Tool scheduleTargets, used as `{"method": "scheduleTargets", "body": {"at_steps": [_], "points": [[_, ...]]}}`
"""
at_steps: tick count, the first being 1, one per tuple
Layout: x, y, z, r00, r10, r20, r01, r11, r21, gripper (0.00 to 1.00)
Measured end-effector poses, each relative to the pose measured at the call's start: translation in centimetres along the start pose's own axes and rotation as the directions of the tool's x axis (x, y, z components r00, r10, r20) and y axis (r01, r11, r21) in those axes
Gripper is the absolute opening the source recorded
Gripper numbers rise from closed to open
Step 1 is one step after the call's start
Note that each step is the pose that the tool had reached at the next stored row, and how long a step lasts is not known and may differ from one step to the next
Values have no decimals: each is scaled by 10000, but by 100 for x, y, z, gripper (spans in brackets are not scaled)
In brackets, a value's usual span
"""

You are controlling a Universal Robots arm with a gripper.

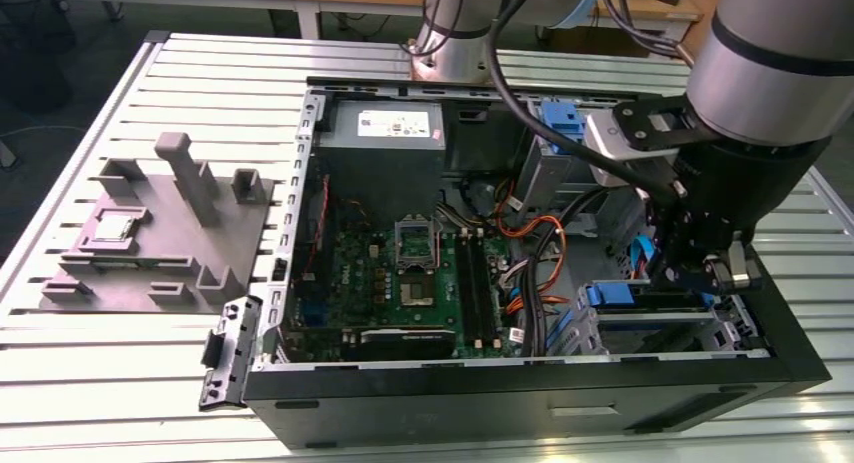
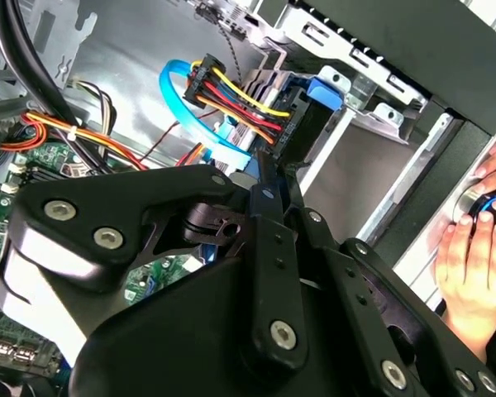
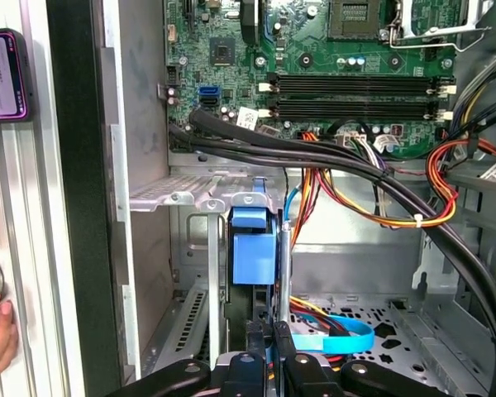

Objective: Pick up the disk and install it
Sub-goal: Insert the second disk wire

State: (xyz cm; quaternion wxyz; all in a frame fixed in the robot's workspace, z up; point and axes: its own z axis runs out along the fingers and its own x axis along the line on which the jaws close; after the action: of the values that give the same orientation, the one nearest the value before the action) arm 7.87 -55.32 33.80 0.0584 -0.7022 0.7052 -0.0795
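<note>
— Two risks we saw: the gripper (image 3: 269, 351), fingers shut, pressed against the disk (image 3: 255, 258) standing edge-on in the drive cage (image 3: 200, 194).

— Agreed; we feared the cables (image 3: 331, 161) snagging, or a tilt jamming it.

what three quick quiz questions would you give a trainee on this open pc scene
1. True or false: the gripper is down inside the computer case, at the drive cage.
2. In the first wrist view, the bracket on the disk is: A red, B blue, C green.
3. Fill in: in the second wrist view, a person's ____ rests outside the case.

Key: 1 true; 2 B; 3 hand.
</note>
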Motion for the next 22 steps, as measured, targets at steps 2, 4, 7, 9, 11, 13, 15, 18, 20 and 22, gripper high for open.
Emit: {"method": "scheduleTargets", "body": {"at_steps": [2, 4, 7, 9, 11, 13, 15, 18, 20, 22], "points": [[0, -1, 5, 10000, 1, -1, -1, 10000, 0, 16], [0, -3, 11, 10000, 1, 0, -1, 10000, 1, 16], [0, -4, 21, 10000, 2, 0, -2, 10000, 0, 16], [0, -4, 29, 10000, 1, 0, -1, 10000, 0, 16], [0, -3, 36, 10000, 1, 0, -1, 10000, 0, 16], [1, -1, 43, 10000, 2, 0, -2, 10000, 0, 16], [1, 0, 50, 10000, 1, 0, -1, 10000, 0, 16], [1, 2, 60, 10000, 0, -3, 0, 10000, 0, 16], [2, 3, 67, 10000, 1, -2, -1, 10000, 0, 16], [2, 4, 72, 10000, 2, 5, -2, 10000, 0, 16]]}}
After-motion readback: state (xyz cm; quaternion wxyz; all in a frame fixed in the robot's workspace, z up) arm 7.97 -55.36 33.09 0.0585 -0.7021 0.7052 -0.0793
